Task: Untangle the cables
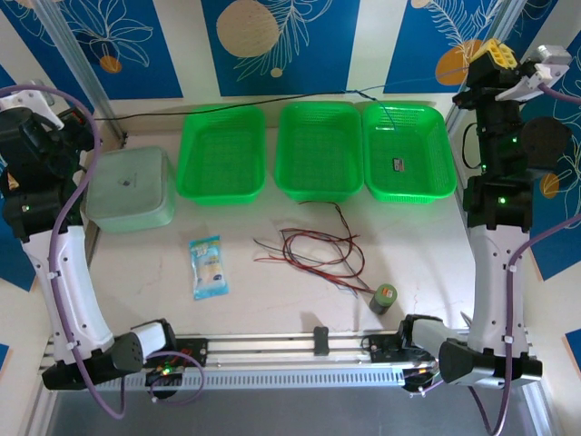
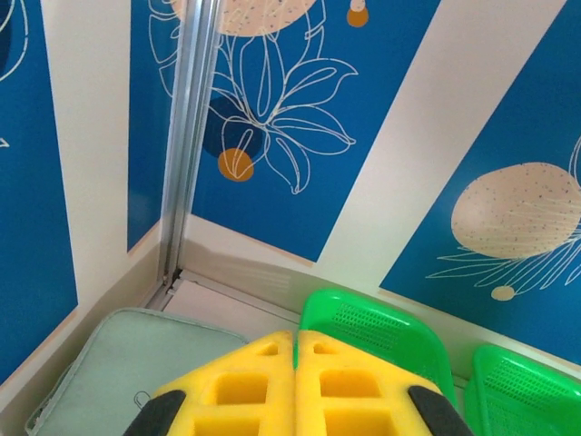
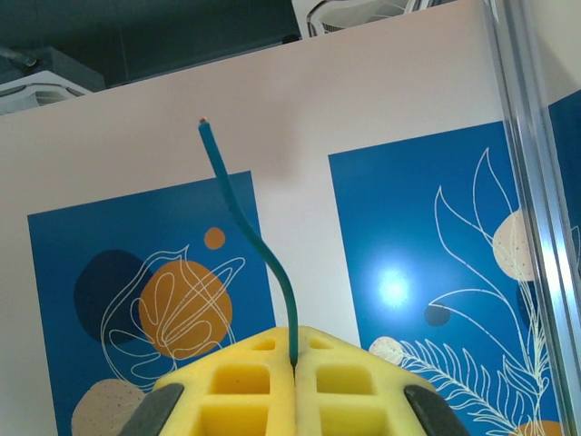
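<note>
Right gripper (image 3: 295, 350) is clenched on a blue-grey cable (image 3: 243, 222), which could be pulled from the pads if snagged. Left gripper (image 2: 295, 350) is closed on a black cable. Tangled cables (image 1: 313, 247) could be dragged along.

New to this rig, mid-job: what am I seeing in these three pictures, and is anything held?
A left arm and a right arm, each ending in a two-finger gripper with yellow pads. One picture looks down from above and behind them; the other two come from cameras on the wrists. On the table lie three green baskets, a pale box, a packet, a small roll and the tangled cables. The left gripper is shut on a black cable. The right gripper, raised, pinches one blue-green cable.
</note>
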`<act>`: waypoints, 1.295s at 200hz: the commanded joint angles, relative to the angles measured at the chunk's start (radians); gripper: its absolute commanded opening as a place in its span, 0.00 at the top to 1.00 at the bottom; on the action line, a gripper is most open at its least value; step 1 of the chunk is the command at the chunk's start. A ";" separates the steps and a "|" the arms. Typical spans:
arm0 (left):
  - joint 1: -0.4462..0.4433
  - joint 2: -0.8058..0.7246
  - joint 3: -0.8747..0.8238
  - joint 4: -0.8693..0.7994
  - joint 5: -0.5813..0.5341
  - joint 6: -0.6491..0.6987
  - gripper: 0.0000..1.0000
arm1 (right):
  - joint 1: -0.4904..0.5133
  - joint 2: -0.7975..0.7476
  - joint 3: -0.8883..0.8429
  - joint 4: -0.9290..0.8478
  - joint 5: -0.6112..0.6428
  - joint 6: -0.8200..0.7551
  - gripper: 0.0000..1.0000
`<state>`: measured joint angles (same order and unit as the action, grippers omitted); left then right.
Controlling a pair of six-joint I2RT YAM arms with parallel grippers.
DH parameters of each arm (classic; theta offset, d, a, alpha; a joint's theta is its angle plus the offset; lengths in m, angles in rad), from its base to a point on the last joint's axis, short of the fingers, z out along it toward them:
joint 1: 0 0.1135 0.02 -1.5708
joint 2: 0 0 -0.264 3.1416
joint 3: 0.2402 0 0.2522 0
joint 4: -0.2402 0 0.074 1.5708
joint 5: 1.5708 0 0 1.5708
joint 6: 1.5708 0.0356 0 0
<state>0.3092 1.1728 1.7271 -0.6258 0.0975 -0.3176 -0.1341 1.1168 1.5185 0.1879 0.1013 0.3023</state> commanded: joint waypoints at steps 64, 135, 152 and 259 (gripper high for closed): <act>0.172 0.040 0.069 -0.009 0.179 -0.048 1.00 | -0.026 0.000 0.022 0.000 0.020 0.003 1.00; 0.255 0.044 0.033 0.033 0.239 -0.107 1.00 | -0.061 0.012 0.015 -0.009 0.029 0.022 1.00; 0.271 0.063 0.016 0.068 0.310 -0.155 1.00 | -0.082 0.008 0.005 -0.005 0.016 0.062 1.00; 0.204 0.008 -0.053 0.196 0.436 -0.259 1.00 | -0.085 0.063 0.048 -0.091 -0.142 0.110 1.00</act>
<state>0.5365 1.2194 1.6581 -0.4976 0.4797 -0.5468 -0.2394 1.1545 1.5211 0.1413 0.0132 0.3950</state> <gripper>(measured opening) 0.065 0.052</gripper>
